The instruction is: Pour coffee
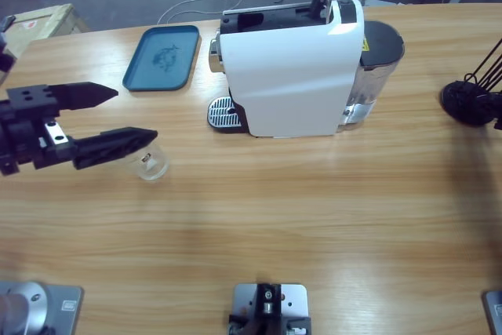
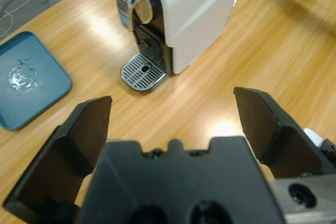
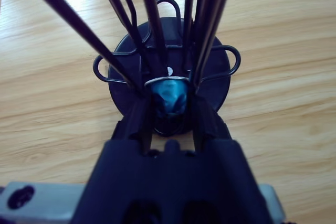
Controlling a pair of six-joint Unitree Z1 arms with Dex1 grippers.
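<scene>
Wide-open left gripper (image 1: 129, 118) hovers beside the empty glass (image 1: 149, 162), seemingly ready to grasp it; right gripper (image 3: 170, 111) clamps a blue capsule (image 3: 170, 98) in the black rack (image 3: 168, 77).

The glass (image 1: 149, 164) stands just below the left gripper (image 1: 135, 117). Beyond its jaws stands the coffee machine (image 2: 184, 14); the tray (image 2: 26, 80) lies left of them. Between the right jaws sits a capsule (image 3: 169, 95) in the wire rack (image 3: 168, 72).

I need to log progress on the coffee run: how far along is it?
Early. Nothing is poured: the glass looks empty and stands away from the coffee machine. The left gripper is open over the glass; the right gripper grips a blue capsule at the capsule rack. Loading, brewing remain.
</scene>
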